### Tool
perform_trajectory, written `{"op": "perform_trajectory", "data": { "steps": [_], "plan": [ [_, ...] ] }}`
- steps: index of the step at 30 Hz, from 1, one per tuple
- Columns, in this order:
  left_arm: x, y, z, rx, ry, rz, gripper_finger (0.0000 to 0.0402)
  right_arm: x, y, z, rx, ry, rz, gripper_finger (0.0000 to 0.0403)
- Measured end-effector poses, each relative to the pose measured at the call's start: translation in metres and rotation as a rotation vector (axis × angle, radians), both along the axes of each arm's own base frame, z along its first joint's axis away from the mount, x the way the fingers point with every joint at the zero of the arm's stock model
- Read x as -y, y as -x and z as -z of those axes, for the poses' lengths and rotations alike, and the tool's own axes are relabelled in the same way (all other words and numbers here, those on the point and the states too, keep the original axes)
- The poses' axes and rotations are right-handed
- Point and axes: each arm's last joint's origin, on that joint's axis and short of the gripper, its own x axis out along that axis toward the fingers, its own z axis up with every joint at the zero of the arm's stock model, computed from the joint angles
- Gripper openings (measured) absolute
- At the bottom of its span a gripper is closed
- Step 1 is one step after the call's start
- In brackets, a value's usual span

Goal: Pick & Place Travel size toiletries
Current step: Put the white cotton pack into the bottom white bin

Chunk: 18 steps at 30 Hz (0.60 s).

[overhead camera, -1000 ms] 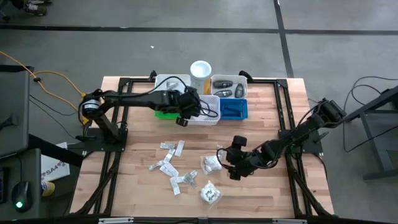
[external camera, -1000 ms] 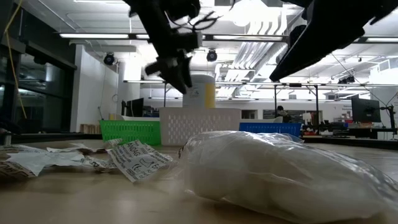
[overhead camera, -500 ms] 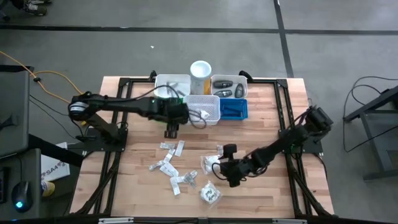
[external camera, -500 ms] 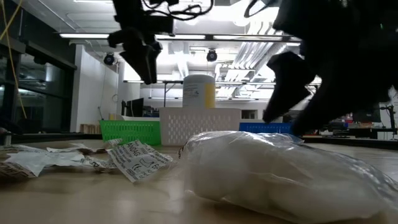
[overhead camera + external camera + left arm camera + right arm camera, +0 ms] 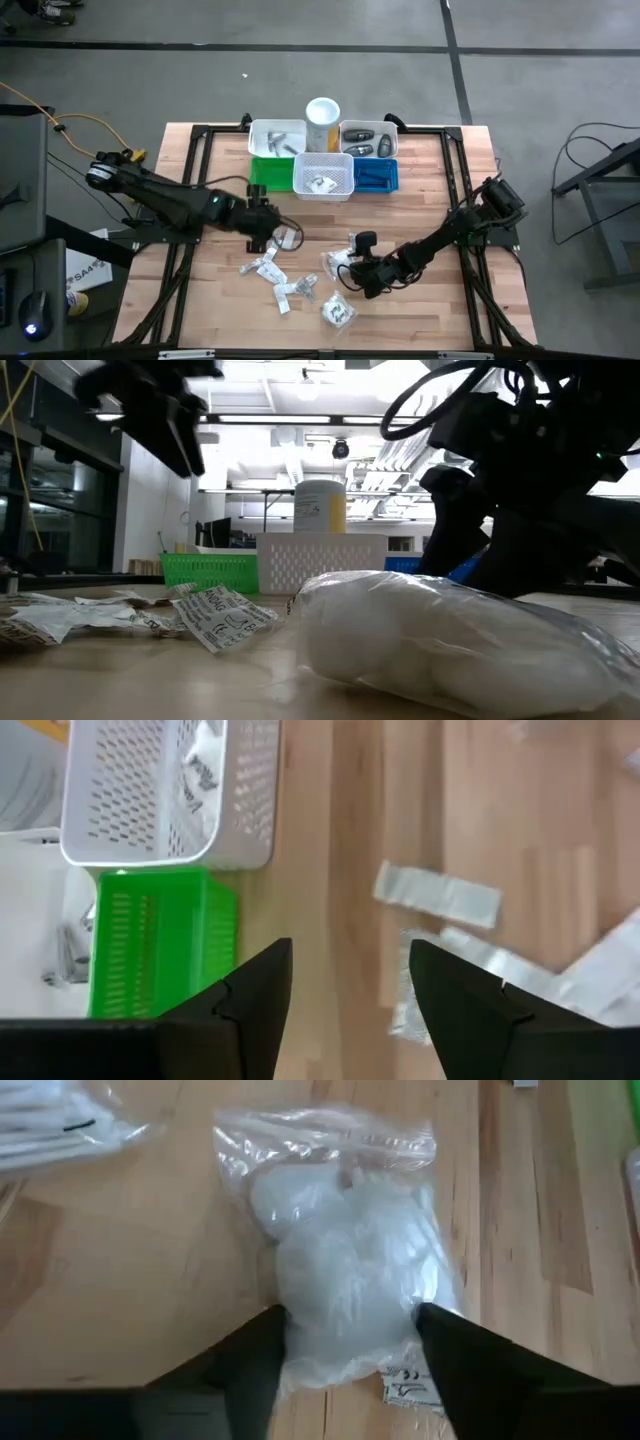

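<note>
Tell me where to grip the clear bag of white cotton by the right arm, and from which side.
Grip the clear bag across its bulging white middle, coming from above. That is its thickest, softest part, narrow enough to fit between the jaws; the flat sealed edge offers less to hold. The right gripper already straddles one end of the bulge, probably a workable hold.

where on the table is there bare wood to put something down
Free: the strip between the blue bin and the table's right edge, and the near-left corner before the sachets. Crowded: the near middle, where the sachets, the clear bag and a printed packet lie, with the left pincer and right pincer among them.
</note>
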Motion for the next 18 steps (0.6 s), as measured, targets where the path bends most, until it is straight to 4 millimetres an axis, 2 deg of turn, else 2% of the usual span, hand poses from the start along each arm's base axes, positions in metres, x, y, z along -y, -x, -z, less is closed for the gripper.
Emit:
{"op": "perform_trajectory", "data": {
  "steps": [4,11,14,18],
  "plan": [
    [0.021,0.014,0.005,0.031,0.032,0.002,0.0200,0.000,-0.001,0.000,0.011,-0.006,0.002,0.0154],
    [0.056,0.036,0.019,0.052,0.037,0.022,0.0200,-0.001,-0.002,-0.006,0.048,-0.061,0.032,0.0020],
    [0.069,0.046,0.022,0.097,0.010,0.015,0.0200,-0.001,-0.002,-0.016,0.084,-0.084,0.039,0.0014],
    [0.082,0.060,0.024,0.173,-0.039,0.017,0.0200,0.009,-0.004,-0.042,0.171,-0.123,0.073,0.0012]
  ]
}}
